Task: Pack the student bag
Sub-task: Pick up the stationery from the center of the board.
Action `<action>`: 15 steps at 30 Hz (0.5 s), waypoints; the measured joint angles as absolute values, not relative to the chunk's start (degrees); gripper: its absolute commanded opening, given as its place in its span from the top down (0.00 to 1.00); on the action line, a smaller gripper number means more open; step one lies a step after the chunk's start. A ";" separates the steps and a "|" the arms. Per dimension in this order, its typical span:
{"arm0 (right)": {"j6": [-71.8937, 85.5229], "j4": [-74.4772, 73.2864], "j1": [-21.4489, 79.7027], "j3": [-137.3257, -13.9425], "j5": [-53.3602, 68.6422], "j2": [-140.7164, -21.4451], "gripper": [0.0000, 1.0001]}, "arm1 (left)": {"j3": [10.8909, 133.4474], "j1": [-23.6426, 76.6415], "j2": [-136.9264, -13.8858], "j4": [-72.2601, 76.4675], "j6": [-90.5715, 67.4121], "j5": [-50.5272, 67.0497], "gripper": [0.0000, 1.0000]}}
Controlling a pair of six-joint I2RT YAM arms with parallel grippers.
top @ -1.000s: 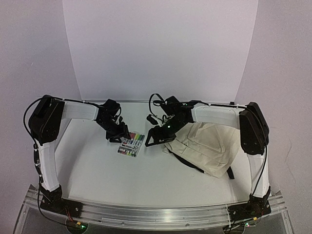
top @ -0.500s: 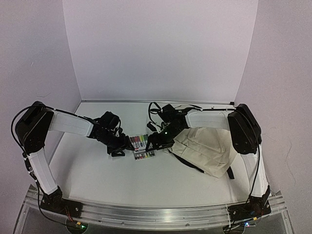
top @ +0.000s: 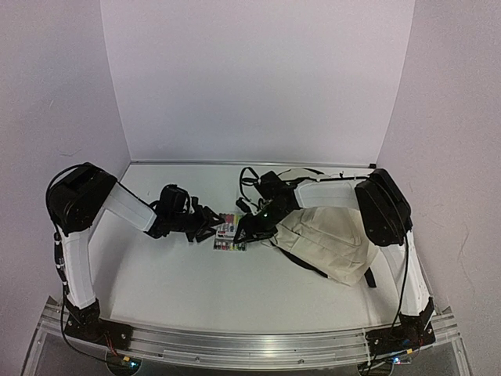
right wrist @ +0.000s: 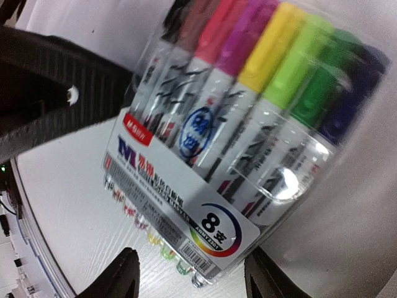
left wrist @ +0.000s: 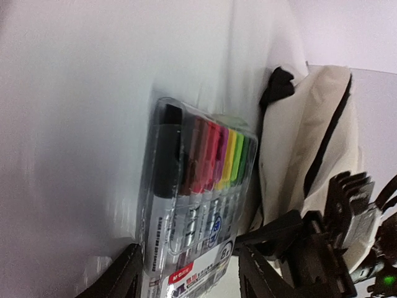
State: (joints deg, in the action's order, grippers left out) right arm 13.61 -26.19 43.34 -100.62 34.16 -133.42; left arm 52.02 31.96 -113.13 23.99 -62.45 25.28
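A clear pack of coloured markers (top: 229,235) sits mid-table, just left of the student bag (top: 329,235), a cream backpack with black straps lying at the right. My left gripper (top: 205,229) reaches in from the left. In the left wrist view its fingers are part open at the near edge of the marker pack (left wrist: 192,180), so the left gripper (left wrist: 189,264) is not shut on it, and the bag (left wrist: 310,124) lies beyond. My right gripper (top: 249,227) faces it from the bag side. In the right wrist view the right gripper (right wrist: 192,270) is open, straddling the label end of the pack (right wrist: 248,112) without touching.
A black strap (top: 368,274) trails off the bag's near right corner. The white table (top: 196,290) is ringed by white walls (top: 258,78), with a metal rail (top: 250,345) at the near edge. The other arm's black finger (right wrist: 56,93) crosses the right wrist view's upper left.
My left gripper has moved right with the marker pack, toward the bag. The right gripper has narrowed and lowered around the pack's other end.
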 measured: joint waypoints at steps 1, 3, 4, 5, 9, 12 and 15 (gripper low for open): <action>13.77 -26.15 43.01 -100.63 35.28 -133.61 0.44 | 51.93 31.59 -114.42 27.41 -63.16 25.58 0.49; 14.20 -26.10 42.50 -100.71 37.70 -134.05 0.45 | 51.59 31.17 -116.82 34.23 -64.50 26.11 0.50; 14.39 -26.19 42.39 -100.74 38.89 -134.23 0.45 | 51.53 31.15 -117.64 36.40 -64.79 26.25 0.51; 14.56 -26.29 42.30 -100.75 40.07 -134.40 0.45 | 51.51 31.14 -118.39 38.38 -65.02 26.37 0.52; 14.90 -26.33 42.19 -100.94 42.84 -134.98 0.45 | 51.51 31.26 -119.22 40.58 -65.13 26.87 0.59; 14.92 -26.88 42.10 -100.95 44.12 -135.08 0.44 | 50.80 31.37 -119.23 42.27 -66.04 27.37 0.60; 14.89 -28.03 41.98 -100.90 45.21 -135.09 0.44 | 48.89 31.63 -118.30 42.87 -66.31 28.04 0.59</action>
